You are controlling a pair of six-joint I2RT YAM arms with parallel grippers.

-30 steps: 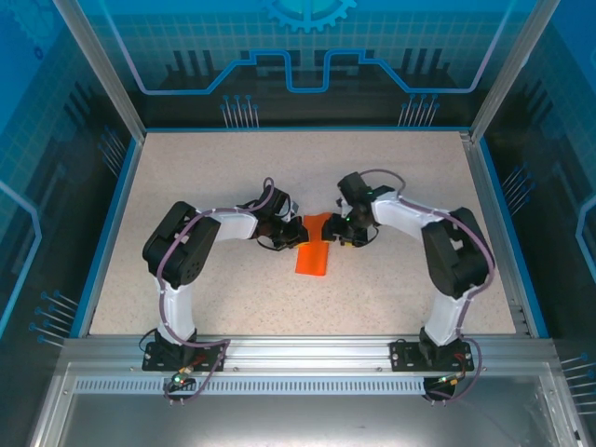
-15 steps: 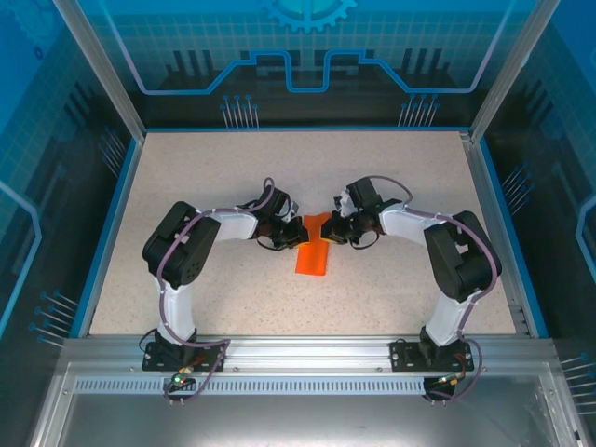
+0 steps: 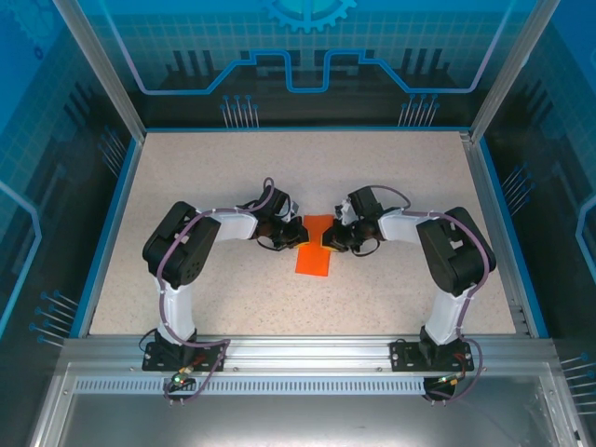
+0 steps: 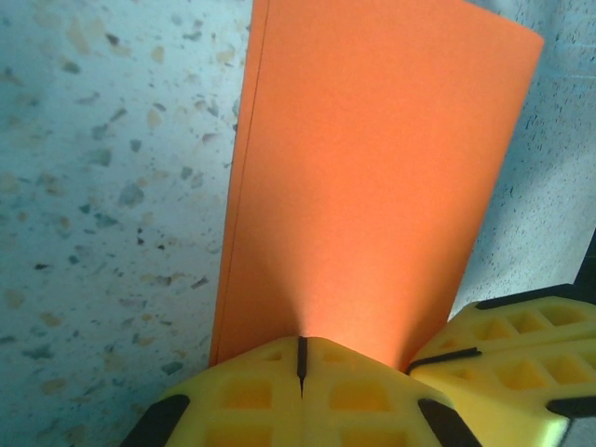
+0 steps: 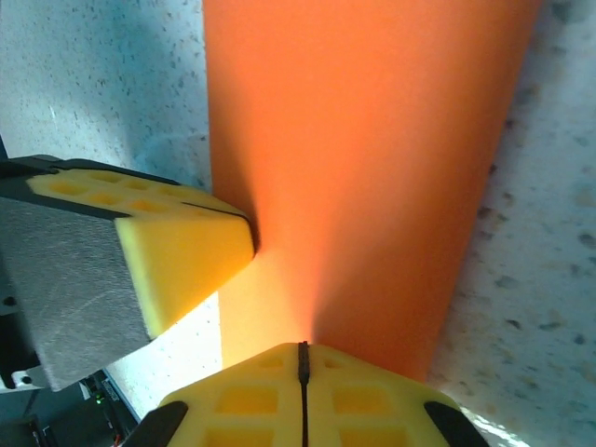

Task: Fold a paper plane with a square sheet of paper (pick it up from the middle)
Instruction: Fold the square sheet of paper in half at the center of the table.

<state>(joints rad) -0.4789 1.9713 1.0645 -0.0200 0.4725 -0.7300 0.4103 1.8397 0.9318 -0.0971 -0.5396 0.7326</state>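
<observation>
The left fingers [image 4: 247, 396] alone are clenched on the square sheet of paper [image 3: 314, 259], already folded narrow; nose and wings are judged outstanding.

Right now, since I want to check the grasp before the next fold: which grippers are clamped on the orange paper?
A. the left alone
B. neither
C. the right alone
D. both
A: the left gripper alone is shut with one edge of the folded orange paper pinched between the jaws. The two grippers face each other about midway along the paper.
</observation>
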